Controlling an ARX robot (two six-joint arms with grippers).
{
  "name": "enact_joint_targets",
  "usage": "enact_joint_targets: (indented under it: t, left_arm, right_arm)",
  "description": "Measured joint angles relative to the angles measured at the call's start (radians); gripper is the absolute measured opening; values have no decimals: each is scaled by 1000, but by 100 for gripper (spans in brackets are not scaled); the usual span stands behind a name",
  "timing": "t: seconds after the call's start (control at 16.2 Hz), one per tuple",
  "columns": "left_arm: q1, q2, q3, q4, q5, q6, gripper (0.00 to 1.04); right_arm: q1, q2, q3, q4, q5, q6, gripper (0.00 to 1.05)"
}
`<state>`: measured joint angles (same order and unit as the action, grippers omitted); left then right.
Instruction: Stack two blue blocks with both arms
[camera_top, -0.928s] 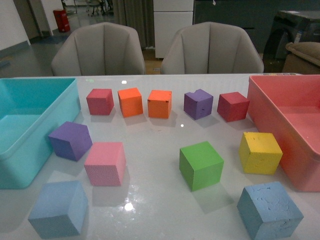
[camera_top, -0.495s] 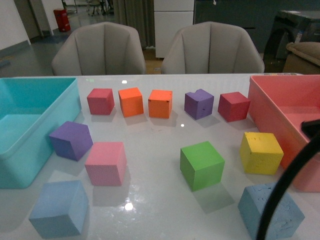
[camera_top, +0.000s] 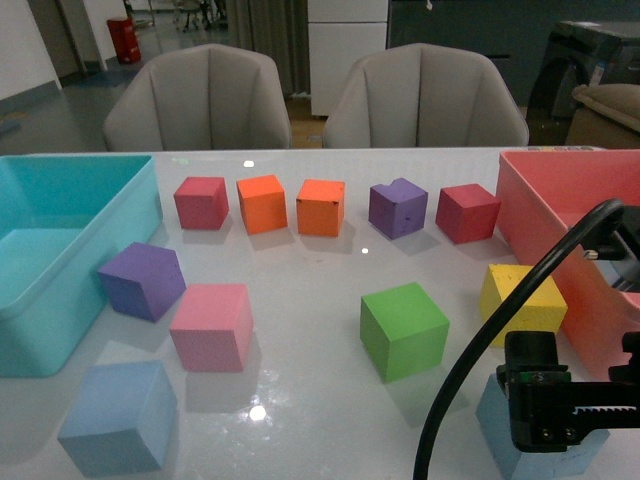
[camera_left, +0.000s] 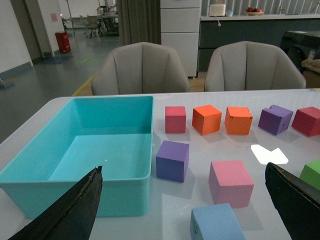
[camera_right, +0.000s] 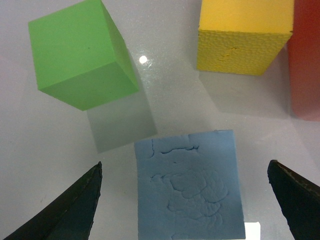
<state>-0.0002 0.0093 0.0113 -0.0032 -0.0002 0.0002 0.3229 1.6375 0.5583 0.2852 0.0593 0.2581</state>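
Pale-blue block (camera_right: 189, 185) sits front-right, centred beneath our right gripper (camera_right: 184, 169), jaws wide. Its twin (camera_top: 118, 417) lies front-left; left gripper (camera_left: 183, 170) wide too. We judge: approach step; next, lower squarely, close.

The left blue block (camera_top: 118, 418) is showing plain pale sky blue, while the right blue block (camera_right: 192, 192) is wearing the same blue with a rough, cracked pattern. The green cube (camera_top: 402, 330) is glowing bright green. The yellow cube (camera_right: 245, 35) is showing a pitted yellow face, and the pink cube (camera_top: 210, 327) is looking soft pink. The near purple cube (camera_top: 142, 281) and far purple cube (camera_top: 397, 208) are showing violet. The left red cube (camera_top: 201, 202) and right red cube (camera_top: 466, 213) are showing crimson. The left orange cube (camera_top: 261, 203) and right orange cube (camera_top: 320, 207) are showing vivid orange. The left bin (camera_top: 60, 330) is showing teal and the right bin (camera_top: 560, 210) coral pink. The surface (camera_top: 300, 400) is gleaming glossy white.
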Motion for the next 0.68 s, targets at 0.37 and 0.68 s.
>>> enact_joint_targets:
  t: [0.37,0.68]
  left_arm:
    - [0,0,0,0,0,0,98]
    - [0,0,0,0,0,0,98]
  right_arm:
    - [11,163,55,40,-5,3,98]
    - [10,225,49,83,-10,3,91]
